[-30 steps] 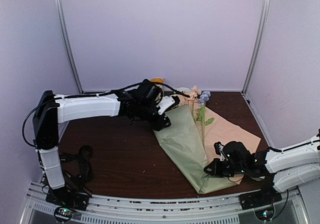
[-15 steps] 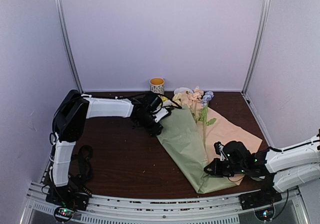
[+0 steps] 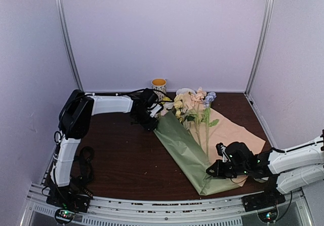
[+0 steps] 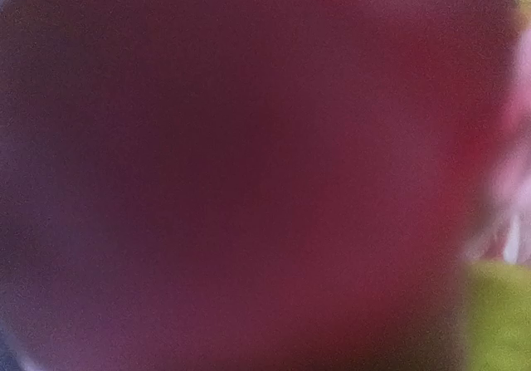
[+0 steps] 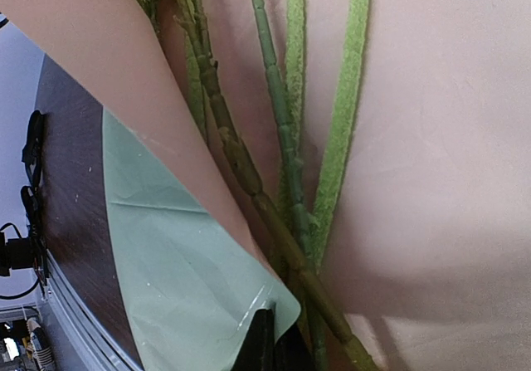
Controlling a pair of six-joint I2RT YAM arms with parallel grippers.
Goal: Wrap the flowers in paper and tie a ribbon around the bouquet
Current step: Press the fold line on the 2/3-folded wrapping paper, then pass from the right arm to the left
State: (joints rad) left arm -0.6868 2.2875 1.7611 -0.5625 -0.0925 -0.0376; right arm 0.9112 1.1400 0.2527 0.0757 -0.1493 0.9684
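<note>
On the desk (image 3: 121,150), paper (image 3: 185,147): thin, floppy, easily creased; green flap folded over stems, peach face bare at right; best taken by flap's free edge.
Flowers (image 3: 195,102): light, wiry; heads out at far end.
Left gripper (image 3: 153,122): at flap's far corner; apart or together, cannot tell.
Right gripper (image 3: 212,171): jaws together by stem ends.
Cup (image 3: 159,86): behind, apart.

Robot lab test cell. Plain pale lilac wall panels (image 3: 162,34) on three sides, metal corner posts (image 3: 67,39). Dark brown bench (image 3: 121,155); slotted aluminium rail (image 3: 152,201) along near edge, white-shelled left arm (image 3: 109,105) and right arm (image 3: 298,160) bolted there.
</note>
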